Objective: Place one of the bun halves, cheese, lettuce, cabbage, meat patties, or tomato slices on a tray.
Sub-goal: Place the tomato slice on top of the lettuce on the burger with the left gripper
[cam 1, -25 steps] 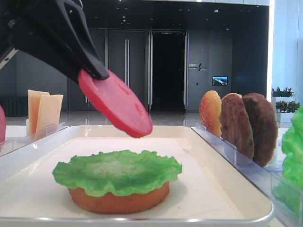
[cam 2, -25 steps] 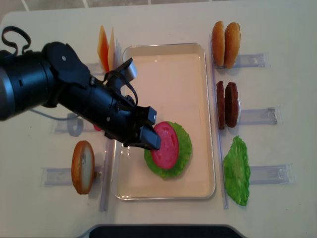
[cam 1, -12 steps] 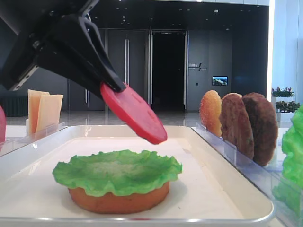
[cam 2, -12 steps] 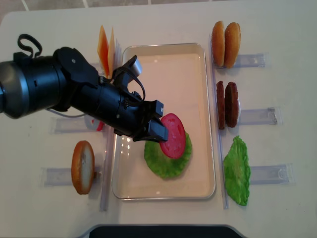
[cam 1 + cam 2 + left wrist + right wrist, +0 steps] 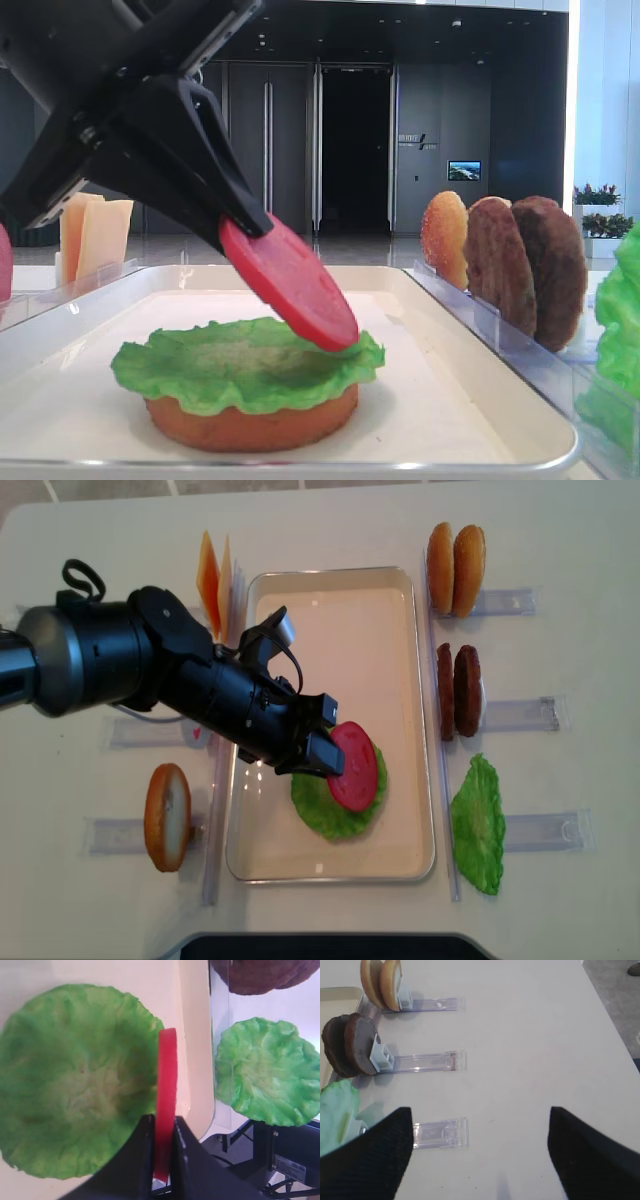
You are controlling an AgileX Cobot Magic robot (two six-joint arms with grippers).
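Pinching a tilted tomato slice (image 5: pixel 290 283), the left end effector (image 5: pixel 318 752) hides part of the lettuce (image 5: pixel 240 362).

A smooth red tomato slice (image 5: pixel 354 765) is seen against a bright green lettuce leaf (image 5: pixel 338 800) with a ruffled edge, and an orange-brown bun half (image 5: pixel 252 420) is seen under that leaf on the cream-white tray (image 5: pixel 335 600) with its glossy rim. The left tool (image 5: pixel 318 752) is black, as is the right tool (image 5: pixel 480 1160), and the desk (image 5: pixel 560 540) is coloured a pale beige. Pale yellow-orange cheese slices (image 5: pixel 214 578), golden speckled bun halves (image 5: pixel 455 555), dark brown rough-textured meat patties (image 5: pixel 457 690), a second green leaf (image 5: pixel 479 824) and clear plastic racks (image 5: pixel 427 1061) are shown around the tray.
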